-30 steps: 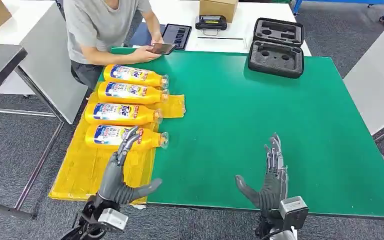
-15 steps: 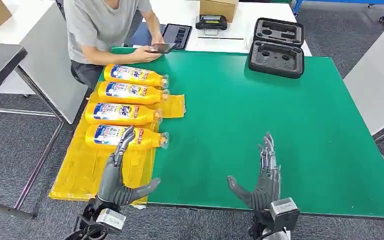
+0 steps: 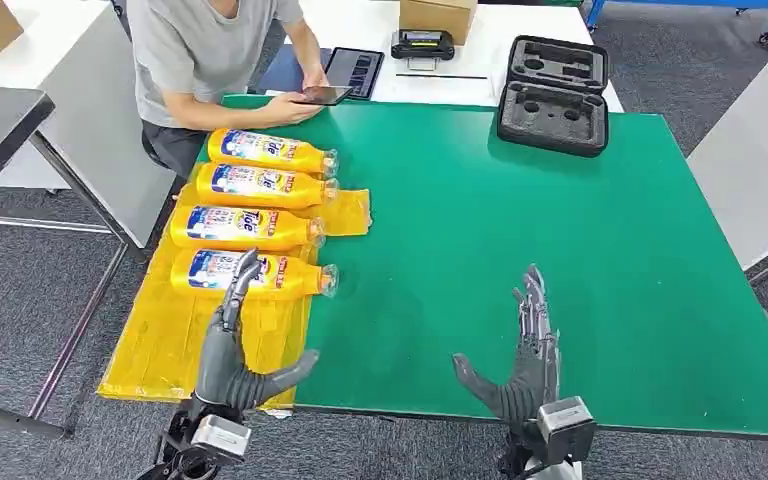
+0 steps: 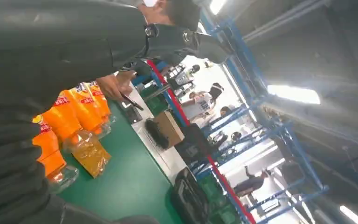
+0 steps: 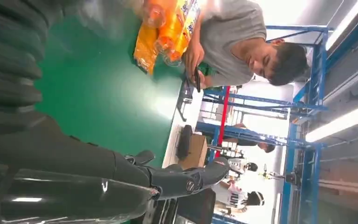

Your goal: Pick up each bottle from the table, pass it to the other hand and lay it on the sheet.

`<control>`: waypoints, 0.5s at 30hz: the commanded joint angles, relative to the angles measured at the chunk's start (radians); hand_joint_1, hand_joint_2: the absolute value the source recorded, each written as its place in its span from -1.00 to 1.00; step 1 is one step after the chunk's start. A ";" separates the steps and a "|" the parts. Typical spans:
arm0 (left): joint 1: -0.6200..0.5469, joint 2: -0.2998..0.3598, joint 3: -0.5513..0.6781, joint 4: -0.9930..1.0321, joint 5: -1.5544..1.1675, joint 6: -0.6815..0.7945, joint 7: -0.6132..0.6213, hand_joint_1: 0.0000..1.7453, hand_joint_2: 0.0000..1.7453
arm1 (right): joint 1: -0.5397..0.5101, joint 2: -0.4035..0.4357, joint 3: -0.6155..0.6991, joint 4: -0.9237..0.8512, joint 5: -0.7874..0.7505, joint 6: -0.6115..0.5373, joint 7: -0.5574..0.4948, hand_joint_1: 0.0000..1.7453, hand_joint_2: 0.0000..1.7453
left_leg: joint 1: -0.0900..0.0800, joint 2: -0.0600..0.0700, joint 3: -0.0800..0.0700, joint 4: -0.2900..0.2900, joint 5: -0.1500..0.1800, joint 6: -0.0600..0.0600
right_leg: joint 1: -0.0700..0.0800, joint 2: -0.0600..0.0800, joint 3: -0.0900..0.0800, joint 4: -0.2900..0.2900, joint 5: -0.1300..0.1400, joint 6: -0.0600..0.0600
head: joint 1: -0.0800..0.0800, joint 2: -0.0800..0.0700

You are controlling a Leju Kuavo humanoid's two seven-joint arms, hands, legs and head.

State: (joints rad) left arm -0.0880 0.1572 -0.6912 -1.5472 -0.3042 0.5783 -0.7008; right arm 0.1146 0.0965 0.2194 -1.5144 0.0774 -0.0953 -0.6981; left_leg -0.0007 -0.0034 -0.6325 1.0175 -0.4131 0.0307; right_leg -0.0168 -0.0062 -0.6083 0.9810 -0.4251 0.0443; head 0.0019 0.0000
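Your left hand (image 3: 232,352) hangs released, fingers straight and thumb out, over the near edge of the yellow sheet (image 3: 165,345), its fingertips overlapping the nearest bottle's label in the head view. Your right hand (image 3: 526,365) is likewise spread and holds nothing, above the near edge of the green counter (image 3: 520,220).

All the bottles lie on their sides on the sheet, at the counter's left end, caps pointing toward the middle. Count four bottles, one sheet. No bottle is visible on the bare green, so the job looks finished or close to it.

The bottles look like stiff, smooth plastic, and if full, fairly heavy; lying down they will likely roll. Should you lift one, wrap the hand round the labelled middle, not the narrow clear cap.

Beyond sit one person (image 3: 210,50) with a phone (image 3: 322,96) and one open black case (image 3: 553,95).
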 commanded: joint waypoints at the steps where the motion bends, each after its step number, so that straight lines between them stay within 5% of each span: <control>1: -0.178 -0.093 -0.051 0.094 0.077 -0.053 0.003 -1.00 1.00 | -0.001 -0.081 -0.018 -0.037 -0.009 -0.062 0.000 -1.00 1.00 | 0.001 -0.007 0.002 0.001 0.000 -0.001 | 0.001 -0.007 0.004 0.000 -0.002 -0.001 | 0.000 0.000; 15: -0.195 -0.106 -0.101 0.027 0.154 -0.037 0.003 -1.00 1.00 | 0.072 -0.119 0.042 -0.115 0.034 -0.204 0.000 -1.00 1.00 | 0.001 -0.002 0.007 0.000 -0.003 -0.001 | 0.001 -0.002 0.008 0.000 -0.003 -0.002 | 0.000 0.000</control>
State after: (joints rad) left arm -0.2526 0.0618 -0.7427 -1.5183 -0.1644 0.5192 -0.7008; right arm 0.1351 0.0393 0.2228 -1.5778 0.1125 -0.2385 -0.6981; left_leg -0.0011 -0.0033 -0.6319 1.0176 -0.4127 0.0313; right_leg -0.0167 -0.0061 -0.6078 0.9812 -0.4242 0.0442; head 0.0019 0.0000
